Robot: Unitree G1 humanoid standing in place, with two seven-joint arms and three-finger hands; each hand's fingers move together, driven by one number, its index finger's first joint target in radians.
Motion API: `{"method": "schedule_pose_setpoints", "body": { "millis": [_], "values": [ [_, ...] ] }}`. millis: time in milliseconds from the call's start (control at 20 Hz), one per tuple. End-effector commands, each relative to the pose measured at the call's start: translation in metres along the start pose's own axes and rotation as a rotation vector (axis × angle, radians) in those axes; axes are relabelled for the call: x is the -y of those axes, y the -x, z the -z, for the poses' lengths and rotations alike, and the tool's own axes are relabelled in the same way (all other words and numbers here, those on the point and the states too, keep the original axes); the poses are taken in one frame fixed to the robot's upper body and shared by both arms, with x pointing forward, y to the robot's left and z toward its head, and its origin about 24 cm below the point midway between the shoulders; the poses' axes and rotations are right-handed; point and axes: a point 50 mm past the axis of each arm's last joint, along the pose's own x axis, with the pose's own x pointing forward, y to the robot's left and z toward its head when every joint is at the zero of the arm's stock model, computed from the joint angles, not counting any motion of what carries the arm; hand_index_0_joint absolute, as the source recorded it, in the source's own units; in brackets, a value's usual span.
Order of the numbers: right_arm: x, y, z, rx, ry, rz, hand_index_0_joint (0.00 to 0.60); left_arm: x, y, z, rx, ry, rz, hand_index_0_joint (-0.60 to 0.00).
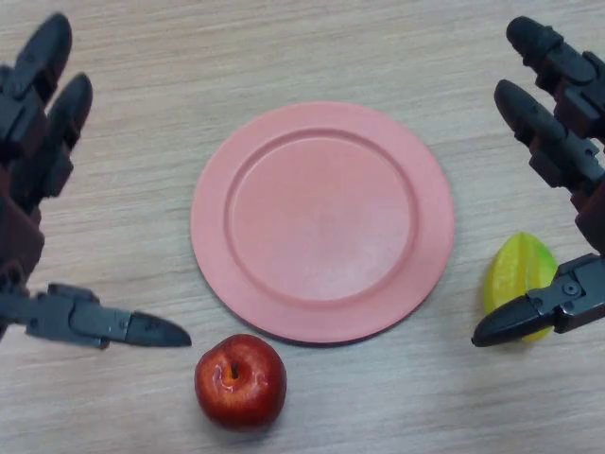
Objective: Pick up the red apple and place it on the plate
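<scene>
A red apple (240, 380) stands on the wooden table near the front edge, just below the rim of a pink plate (321, 221), which has nothing on it. My left hand (28, 180) is at the left side, open, with its thumb pointing toward the apple but apart from it. My right hand (567, 142) is at the right side, open and holding nothing.
A yellow-green star fruit (518, 272) lies right of the plate, partly behind my right thumb (529, 317). The wooden table (284, 57) extends beyond the plate.
</scene>
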Motion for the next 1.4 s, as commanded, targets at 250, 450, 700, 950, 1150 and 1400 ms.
{"method": "schedule_pose_setpoints", "body": {
  "millis": [250, 450, 700, 950, 1150, 1400],
  "values": [
    [0.002, 0.01, -0.032, 0.211, 0.091, 0.022, 0.0, 0.027, 0.037, 0.002, 0.173, -0.18, 0.063, 0.0],
    [0.002, 0.014, -0.034, 0.2, 0.088, 0.02, 0.0, 0.041, 0.058, 0.041, 0.038, -0.255, 0.074, 0.0],
    [0.001, 0.017, -0.034, 0.206, 0.104, 0.024, 0.0, 0.056, 0.066, 0.082, -0.068, -0.301, 0.091, 0.0],
    [0.001, 0.018, -0.035, 0.202, 0.104, 0.029, 0.0, 0.065, 0.061, 0.094, -0.107, -0.244, 0.115, -0.45],
    [0.007, 0.024, -0.039, 0.214, 0.103, 0.048, 0.0, 0.068, 0.056, 0.09, -0.092, -0.232, 0.147, -0.6],
    [0.009, 0.027, -0.038, 0.21, 0.114, 0.061, 0.0, 0.073, 0.039, 0.043, 0.083, -0.224, 0.182, -0.6]
  ]
}}
